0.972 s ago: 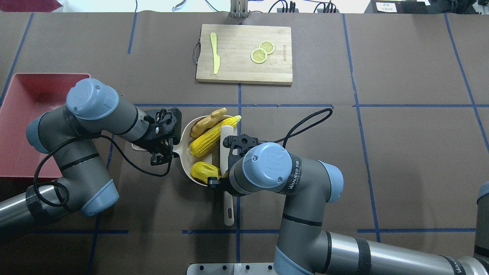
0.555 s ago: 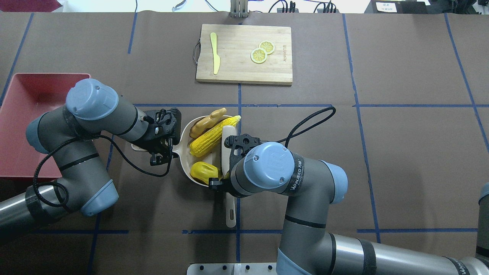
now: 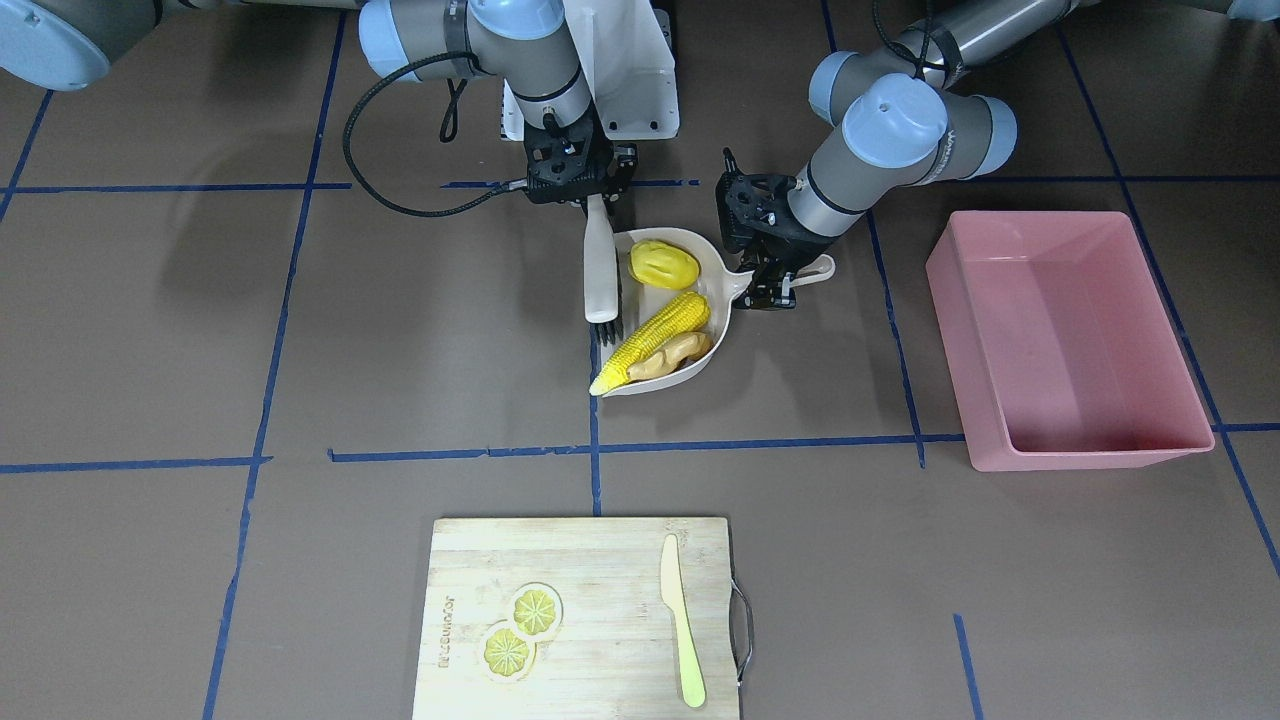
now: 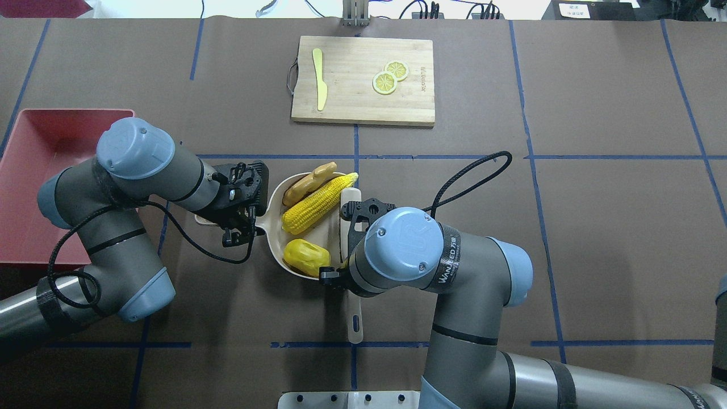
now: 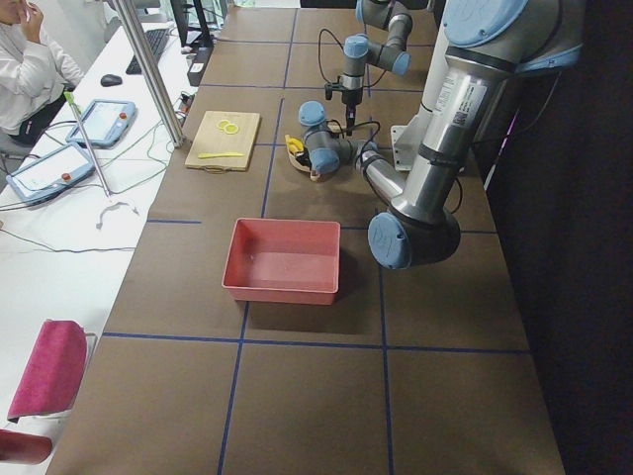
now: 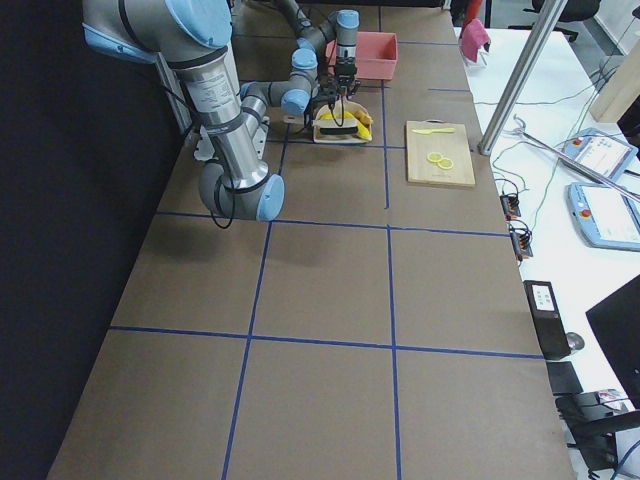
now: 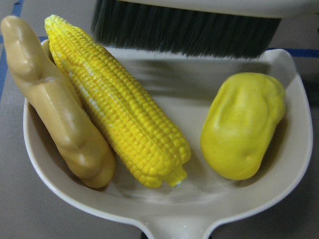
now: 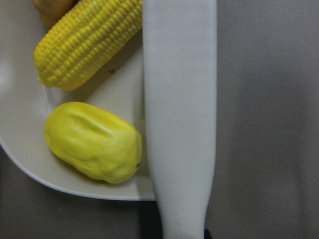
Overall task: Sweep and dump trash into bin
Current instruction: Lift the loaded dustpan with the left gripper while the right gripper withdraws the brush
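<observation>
- The beige dustpan (image 4: pixel 274 200) lies on the table (image 4: pixel 568 227), near its middle, and all three pieces of trash are inside it.
- The corn cob (image 4: pixel 318 201) lies slantwise in the pan, and its tip sticks out over the open mouth.
- The ginger root (image 4: pixel 306 182) lies just beside the corn cob, against the pan's wall.
- The yellow lump (image 4: pixel 306 257) is at the other end of the pan (apart from the corn).
- The left gripper (image 3: pixel 778 285) is clenched on the dustpan's handle.
- The right gripper (image 3: pixel 597 205) is clenched on the handle of the brush (image 3: pixel 600 270). The brush lies along the pan's mouth, just beside the yellow lump.
- The pink bin (image 3: pixel 1090 455) stands on the robot's left side, well apart from the dustpan.
- Across the table is a cutting board (image 4: pixel 363 102) with two lemon slices (image 4: pixel 385 83) and a knife (image 4: pixel 320 85).
</observation>
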Motion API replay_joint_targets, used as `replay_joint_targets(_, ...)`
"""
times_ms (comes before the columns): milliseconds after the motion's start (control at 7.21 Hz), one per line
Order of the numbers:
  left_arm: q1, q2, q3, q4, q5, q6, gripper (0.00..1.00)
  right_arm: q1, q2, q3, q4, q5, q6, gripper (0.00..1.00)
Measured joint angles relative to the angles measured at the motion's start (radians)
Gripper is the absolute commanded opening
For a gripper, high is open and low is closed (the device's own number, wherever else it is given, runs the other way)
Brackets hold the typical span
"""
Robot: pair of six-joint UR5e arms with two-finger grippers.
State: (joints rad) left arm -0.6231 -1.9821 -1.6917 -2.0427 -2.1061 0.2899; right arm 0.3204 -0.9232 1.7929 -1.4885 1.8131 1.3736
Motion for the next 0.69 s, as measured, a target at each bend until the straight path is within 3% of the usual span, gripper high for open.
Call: replay_joint_targets(694,-0.009,0.002,-0.029,-0.025,0.001,-0.041,0.00,0.046,-0.065,0.106,-0.186,0.008,-0.121,0.00)
